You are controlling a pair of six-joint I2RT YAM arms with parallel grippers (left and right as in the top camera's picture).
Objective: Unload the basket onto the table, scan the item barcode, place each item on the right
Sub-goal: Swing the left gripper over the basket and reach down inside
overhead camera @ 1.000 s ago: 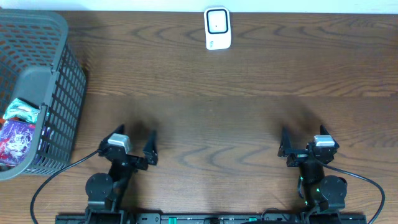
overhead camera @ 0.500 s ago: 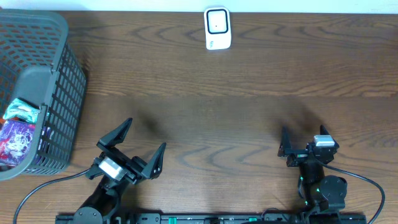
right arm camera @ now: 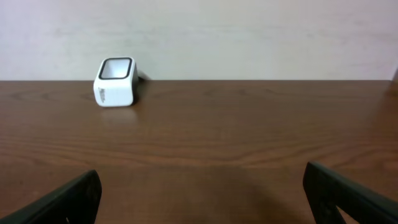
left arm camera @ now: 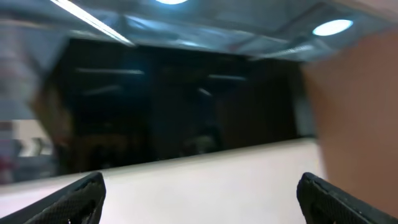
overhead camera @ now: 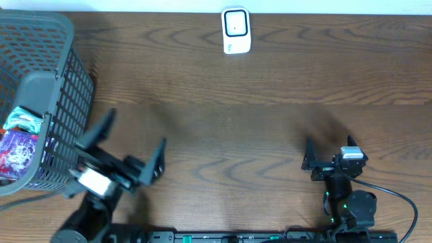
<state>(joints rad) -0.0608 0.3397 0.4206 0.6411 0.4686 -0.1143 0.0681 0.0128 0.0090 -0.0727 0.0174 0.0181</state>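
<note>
The white barcode scanner (overhead camera: 235, 30) stands at the table's far edge, its dark-rimmed window facing up; the right wrist view shows the scanner (right arm camera: 115, 82) far ahead on the left. Colourful item packets (overhead camera: 18, 145) lie inside the grey mesh basket (overhead camera: 71, 74) at the left. My left gripper (overhead camera: 128, 145) is open and empty, lifted off the table beside the basket's right wall. Its blurred wrist view shows only the wall and ceiling between the left gripper's (left arm camera: 202, 205) fingertips. My right gripper (overhead camera: 329, 154) rests open and empty near the front right; in its wrist view the right gripper (right arm camera: 202, 199) spans bare wood.
The basket's grey handle (overhead camera: 37, 88) arches over the packets. Brown wooden table (overhead camera: 236, 115) runs between the two arms and back to the scanner. Cables (overhead camera: 398, 199) trail from both arm bases at the front edge.
My left arm has risen and swung left toward the basket, jaws staying wide. The right arm has not moved.
</note>
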